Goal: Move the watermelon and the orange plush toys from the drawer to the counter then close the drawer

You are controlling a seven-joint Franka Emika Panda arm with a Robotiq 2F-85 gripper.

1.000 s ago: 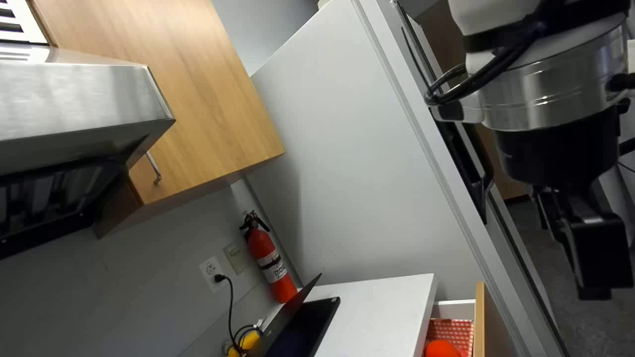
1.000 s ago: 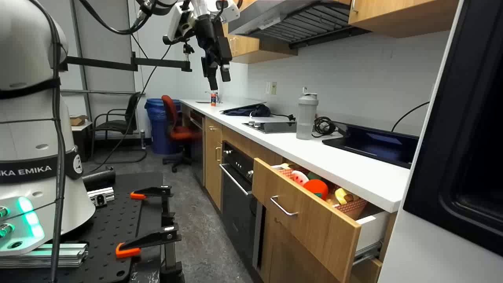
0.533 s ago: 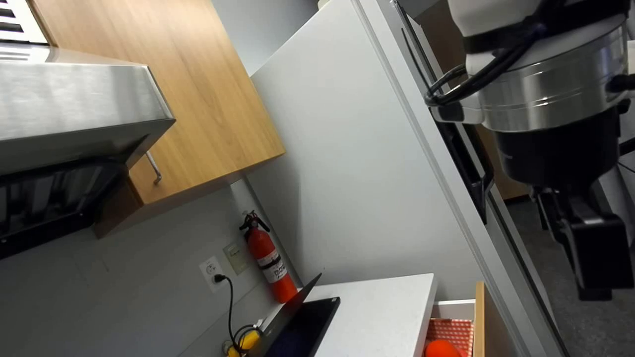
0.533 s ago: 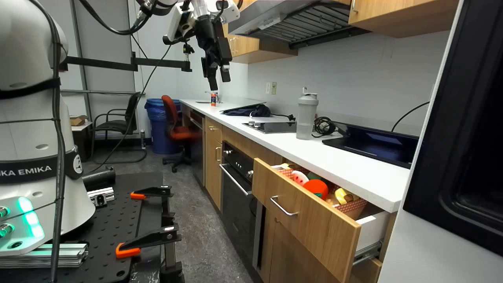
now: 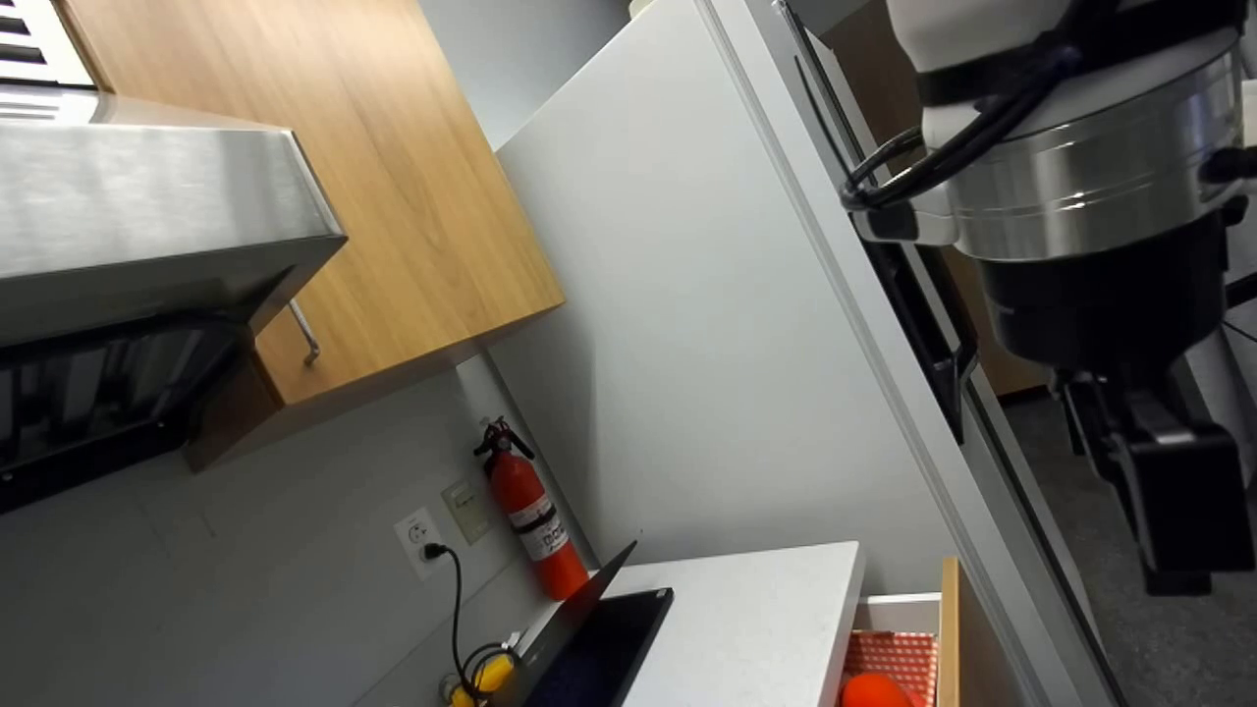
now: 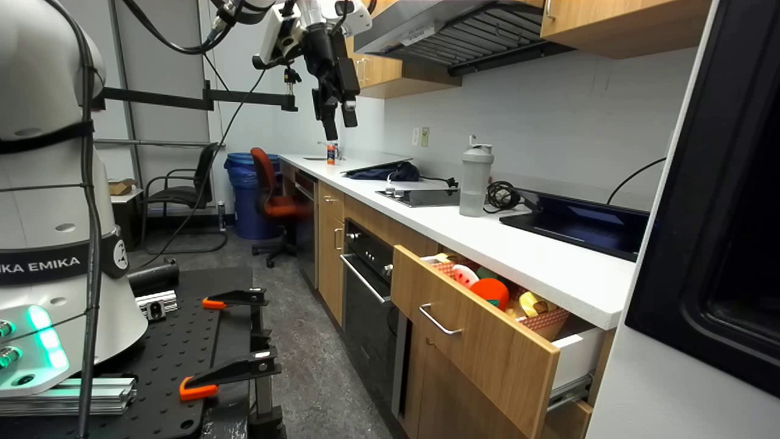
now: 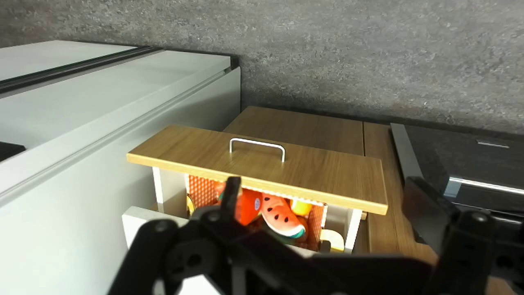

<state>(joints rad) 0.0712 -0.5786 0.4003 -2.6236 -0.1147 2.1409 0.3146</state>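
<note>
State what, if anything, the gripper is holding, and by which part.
Nothing is held: the gripper stands open with nothing between its jaws, and the watermelon plush lies in the drawer.

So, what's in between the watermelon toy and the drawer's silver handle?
The wooden front panel. The wrist view and an exterior view show the silver handle on its outer face and the watermelon toy behind it, inside the drawer.
</note>
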